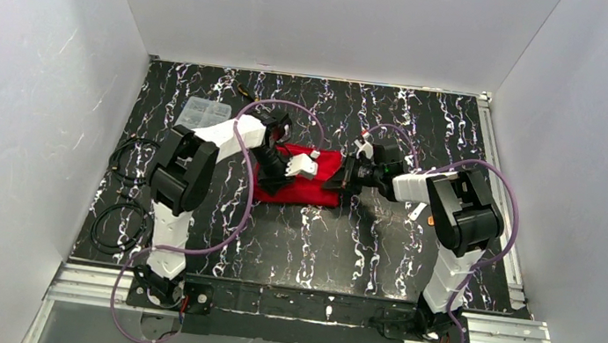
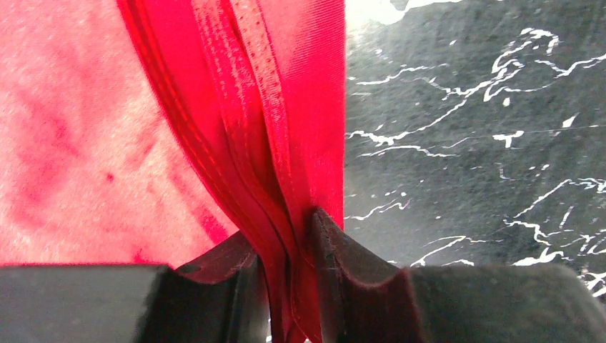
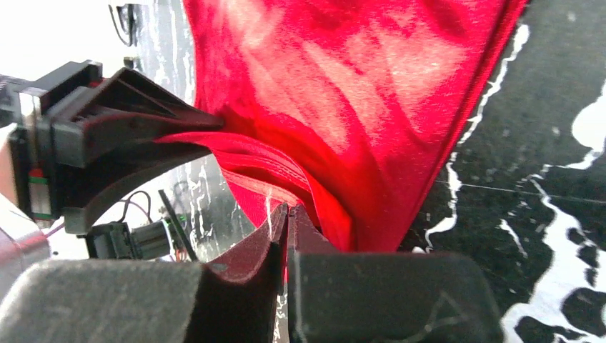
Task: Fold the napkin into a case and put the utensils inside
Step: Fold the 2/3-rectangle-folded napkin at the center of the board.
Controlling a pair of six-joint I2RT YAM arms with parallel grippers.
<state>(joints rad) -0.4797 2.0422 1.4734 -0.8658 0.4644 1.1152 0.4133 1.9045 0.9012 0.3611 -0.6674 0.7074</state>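
Note:
The red napkin (image 1: 303,185) lies folded into a broad rectangle in the middle of the black marbled table (image 1: 317,244). My left gripper (image 1: 275,173) reaches down onto its left part. In the left wrist view, several folded layers of the napkin (image 2: 243,107) run between the fingers of the left gripper (image 2: 286,229), which hold them with a narrow gap. My right gripper (image 1: 342,177) is at the napkin's right edge. In the right wrist view the right gripper (image 3: 287,211) pinches a thin edge of the cloth (image 3: 336,93), lifted off the table. I cannot make out the utensils.
A clear plastic compartment box (image 1: 204,112) sits at the back left. A thin black-and-yellow tool (image 1: 248,93) lies behind it. Black cable coils (image 1: 122,192) lie along the left edge. White walls close in three sides. The left gripper's fingers (image 3: 136,136) stand close to my right gripper.

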